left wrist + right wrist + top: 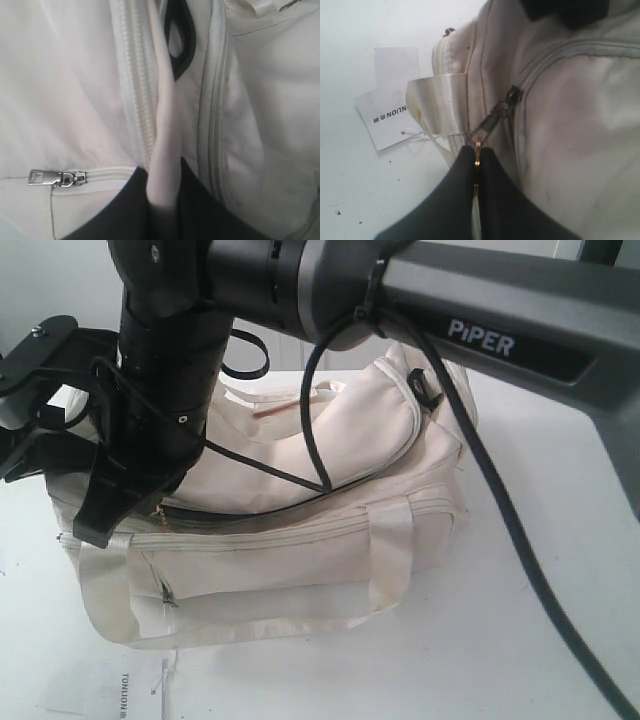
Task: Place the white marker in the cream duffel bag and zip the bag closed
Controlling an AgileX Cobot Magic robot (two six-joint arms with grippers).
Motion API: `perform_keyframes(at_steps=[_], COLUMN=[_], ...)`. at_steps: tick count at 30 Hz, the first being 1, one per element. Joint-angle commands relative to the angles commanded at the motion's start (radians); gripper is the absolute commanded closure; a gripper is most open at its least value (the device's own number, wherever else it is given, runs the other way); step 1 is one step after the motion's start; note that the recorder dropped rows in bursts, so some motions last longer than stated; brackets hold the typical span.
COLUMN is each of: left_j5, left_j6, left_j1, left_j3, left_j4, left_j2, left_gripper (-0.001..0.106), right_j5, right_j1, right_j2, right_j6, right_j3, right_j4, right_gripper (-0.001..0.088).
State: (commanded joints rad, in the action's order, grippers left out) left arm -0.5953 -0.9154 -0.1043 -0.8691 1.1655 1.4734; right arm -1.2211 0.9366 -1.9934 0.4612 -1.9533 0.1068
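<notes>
Right gripper is pinching the gold zip charm, frame's lower middle; left gripper clamps a cream duffel bag fold. I'd pull along the zipper track, fabric taut.

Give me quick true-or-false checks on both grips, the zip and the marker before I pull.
1. The right gripper is shut on the gold charm. True.
2. The left gripper pinches a fold of the bag. True.
3. A paper tag lies on the table. True.
4. The main zip is fully closed. False: its two tracks stand apart in the left wrist view.
5. The marker lies on the table. False: no marker shows in any view.
</notes>
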Motion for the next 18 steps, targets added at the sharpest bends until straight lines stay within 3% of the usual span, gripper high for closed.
perform_keyframes(at_steps=[6,18], left_j5=[0.002,0.0], left_j6=[0.0,0.0], left_j1=[0.0,0.0], left_j3=[0.0,0.0], left_j4=[0.0,0.0], left_j2=[0.0,0.0], left_gripper=[0.105,0.105], right_j5=[0.0,0.0], right_j1=[0.0,0.0], right_j2=[0.028,0.061], right_j6=[0.0,0.0], right_j3=[0.0,0.0], right_j4=[-0.064,-0.066], right_gripper=[0.0868,0.0868])
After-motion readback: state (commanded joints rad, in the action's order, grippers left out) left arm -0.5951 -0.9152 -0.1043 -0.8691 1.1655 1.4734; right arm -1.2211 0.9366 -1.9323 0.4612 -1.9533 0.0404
